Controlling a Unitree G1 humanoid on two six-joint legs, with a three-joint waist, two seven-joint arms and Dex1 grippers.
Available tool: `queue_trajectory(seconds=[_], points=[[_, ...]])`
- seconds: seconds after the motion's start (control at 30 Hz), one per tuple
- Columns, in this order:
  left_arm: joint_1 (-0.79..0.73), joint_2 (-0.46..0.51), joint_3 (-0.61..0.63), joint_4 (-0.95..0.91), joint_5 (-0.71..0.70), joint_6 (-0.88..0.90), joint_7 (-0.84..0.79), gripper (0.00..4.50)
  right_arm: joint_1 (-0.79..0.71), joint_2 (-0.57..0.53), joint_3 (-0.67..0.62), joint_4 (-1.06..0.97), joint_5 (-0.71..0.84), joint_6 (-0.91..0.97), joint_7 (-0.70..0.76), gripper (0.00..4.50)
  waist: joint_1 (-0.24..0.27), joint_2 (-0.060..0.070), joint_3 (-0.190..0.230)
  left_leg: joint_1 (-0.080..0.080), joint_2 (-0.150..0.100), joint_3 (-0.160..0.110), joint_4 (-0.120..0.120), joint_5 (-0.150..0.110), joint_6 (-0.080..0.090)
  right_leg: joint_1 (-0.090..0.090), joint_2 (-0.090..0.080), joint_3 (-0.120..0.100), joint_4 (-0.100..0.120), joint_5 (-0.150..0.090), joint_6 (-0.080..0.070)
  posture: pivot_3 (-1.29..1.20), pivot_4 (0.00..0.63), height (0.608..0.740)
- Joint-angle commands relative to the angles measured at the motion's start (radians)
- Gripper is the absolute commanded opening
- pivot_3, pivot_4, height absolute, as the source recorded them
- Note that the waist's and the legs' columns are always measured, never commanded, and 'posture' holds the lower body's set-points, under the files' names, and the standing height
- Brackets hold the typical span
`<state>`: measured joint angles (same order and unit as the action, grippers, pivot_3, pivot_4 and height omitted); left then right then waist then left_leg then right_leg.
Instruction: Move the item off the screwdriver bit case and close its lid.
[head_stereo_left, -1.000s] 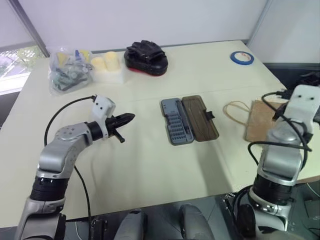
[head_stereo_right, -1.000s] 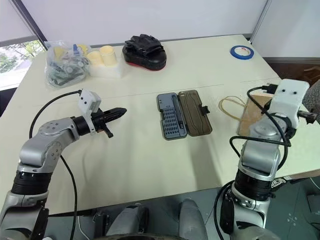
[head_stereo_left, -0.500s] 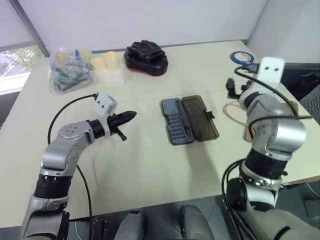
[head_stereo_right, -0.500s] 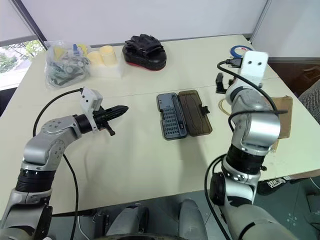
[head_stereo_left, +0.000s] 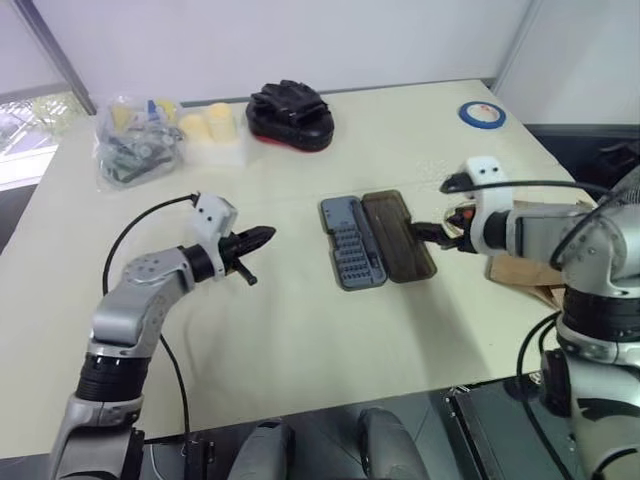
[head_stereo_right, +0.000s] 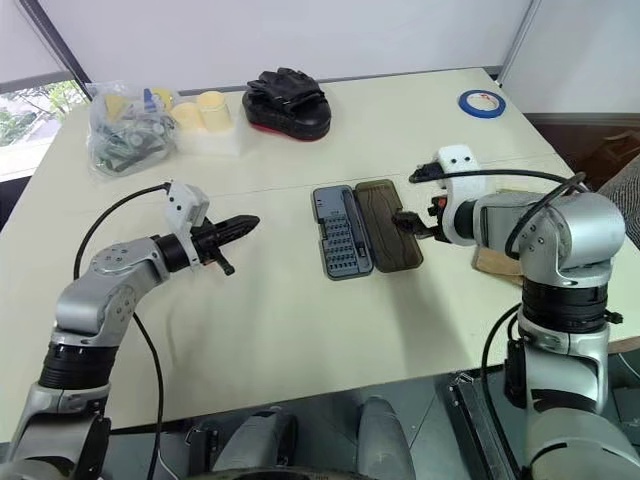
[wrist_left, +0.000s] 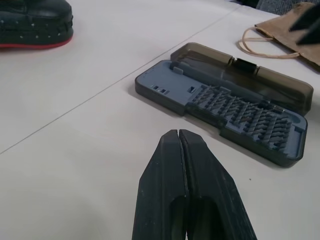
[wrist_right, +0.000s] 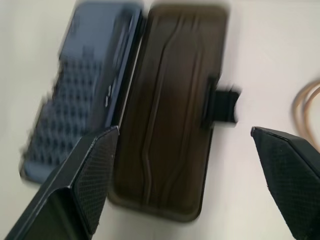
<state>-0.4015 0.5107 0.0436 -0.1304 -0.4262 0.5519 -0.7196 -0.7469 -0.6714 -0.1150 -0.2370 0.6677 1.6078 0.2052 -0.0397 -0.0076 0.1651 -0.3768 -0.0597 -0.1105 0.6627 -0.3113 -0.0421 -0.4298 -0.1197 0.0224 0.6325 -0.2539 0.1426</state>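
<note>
With the kraft paper bag (wrist_left: 295, 36) already lying on the table beside the screwdriver bit case (head_stereo_left: 377, 240), well clear of it on the robot's right, the step in hand looks like the closing of the lid. The case lies open and flat near the middle of the table (head_stereo_left: 300, 330), its grey tray (head_stereo_left: 350, 243) of bits toward the robot's left and the smoky brown lid (head_stereo_left: 398, 236) toward its right, latch tab (wrist_right: 221, 106) on the outer edge.

The right gripper (head_stereo_left: 432, 235) hangs just over that latch edge, fingers (wrist_right: 92, 175) spread wide with nothing between them, pointing to the robot's left and down at the lid. Next, I judge, it must get a fingertip under or against the lid's outer edge and swing it over the hinge onto the tray, then press until the latch catches; the light case may slide.

The left gripper (head_stereo_left: 258, 238) is held level above the table, well apart from the case and pointing toward it, fingers pressed together and empty.
</note>
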Motion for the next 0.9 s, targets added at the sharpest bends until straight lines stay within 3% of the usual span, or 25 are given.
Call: queue_trajectory(seconds=[0.03,0.33,0.9], points=[[-0.010,-0.001,0.006,-0.023,0.000,-0.026,-0.002,0.00,0.031,-0.019,0.012,-0.053,0.085,0.007,-0.067,4.39,0.003,0.000,0.000,0.000,0.000,0.000,0.000,0.000,0.000,0.000,0.000,0.000,0.000,0.000,0.000,0.00,0.150,0.740],[-0.006,-0.005,0.003,-0.036,0.005,-0.018,0.004,0.00,0.112,0.045,-0.011,-0.048,0.147,0.007,-0.251,4.39,0.023,0.000,0.000,0.000,0.000,0.000,0.001,0.000,0.000,0.000,0.000,0.000,0.000,0.000,0.000,0.00,0.150,0.740],[0.010,-0.009,-0.007,-0.059,0.007,-0.015,0.014,0.00,0.163,0.115,-0.094,0.023,0.077,0.007,-0.342,4.39,0.026,0.000,0.000,-0.001,0.000,0.001,0.002,0.000,0.000,0.001,0.000,0.000,0.000,0.000,0.000,0.00,0.150,0.740]])
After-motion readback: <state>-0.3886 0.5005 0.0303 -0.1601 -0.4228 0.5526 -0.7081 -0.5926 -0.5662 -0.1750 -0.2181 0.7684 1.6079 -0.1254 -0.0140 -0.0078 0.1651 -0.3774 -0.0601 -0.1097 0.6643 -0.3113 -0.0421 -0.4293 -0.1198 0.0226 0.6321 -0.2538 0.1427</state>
